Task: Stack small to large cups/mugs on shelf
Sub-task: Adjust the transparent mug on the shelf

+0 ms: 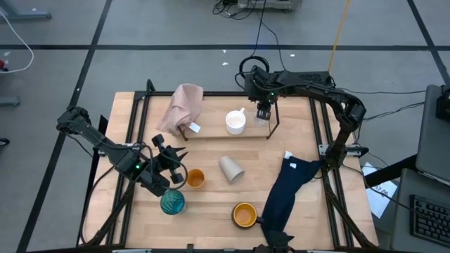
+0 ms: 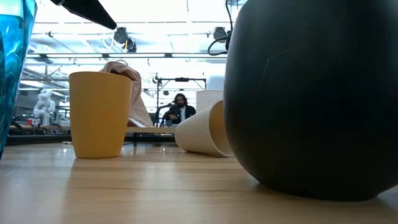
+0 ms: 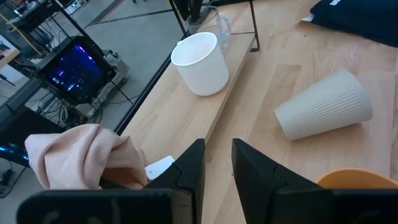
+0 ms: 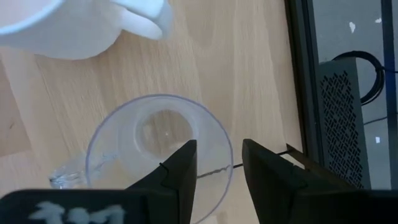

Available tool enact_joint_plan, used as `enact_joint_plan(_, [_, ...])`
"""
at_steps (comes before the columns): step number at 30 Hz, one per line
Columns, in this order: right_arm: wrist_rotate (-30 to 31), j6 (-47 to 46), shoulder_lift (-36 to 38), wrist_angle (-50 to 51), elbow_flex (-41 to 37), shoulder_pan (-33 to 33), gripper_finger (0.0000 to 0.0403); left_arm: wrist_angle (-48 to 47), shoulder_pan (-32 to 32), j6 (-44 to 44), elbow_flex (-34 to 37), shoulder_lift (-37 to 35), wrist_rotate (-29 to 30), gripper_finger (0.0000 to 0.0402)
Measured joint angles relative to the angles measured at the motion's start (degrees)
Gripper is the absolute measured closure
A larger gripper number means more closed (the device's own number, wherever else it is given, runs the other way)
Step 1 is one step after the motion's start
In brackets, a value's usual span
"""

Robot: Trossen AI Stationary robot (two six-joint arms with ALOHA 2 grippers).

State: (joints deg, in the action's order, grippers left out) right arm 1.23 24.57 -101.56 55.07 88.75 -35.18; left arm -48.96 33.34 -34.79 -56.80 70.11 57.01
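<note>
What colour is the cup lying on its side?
Beige, with fine ribbing on the cup; the left wrist view shows it best.

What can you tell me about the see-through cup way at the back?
The clear cup is small and round, of what looks like glass or clear plastic, with a little handle on its side. It stands upright and looks empty, so the wood shows through it. It sits at the far end of the shelf, next to the white mug. The right gripper is right above it, its fingers straddling the rim.
</note>
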Motion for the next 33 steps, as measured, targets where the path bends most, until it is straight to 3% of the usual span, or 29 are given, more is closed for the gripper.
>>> enact_joint_plan(12, [-0.04, -0.9, -0.18, -0.4, 0.0, -0.37, 0.0286, -0.02, 0.0, 0.0, 0.01, 0.0, 0.0, 0.0321])
enact_joint_plan(28, [-0.24, -1.59, -1.03, -0.39, -0.02, -0.37, 0.0392, -0.2, 0.0, 0.0, -0.02, 0.0, -0.02, 0.0321])
enact_joint_plan(33, [-0.28, -2.85, -1.01, -0.57, -0.02, -0.37, 0.0399, -0.23, 0.0, 0.02, 0.01, 0.01, -0.02, 0.0321])
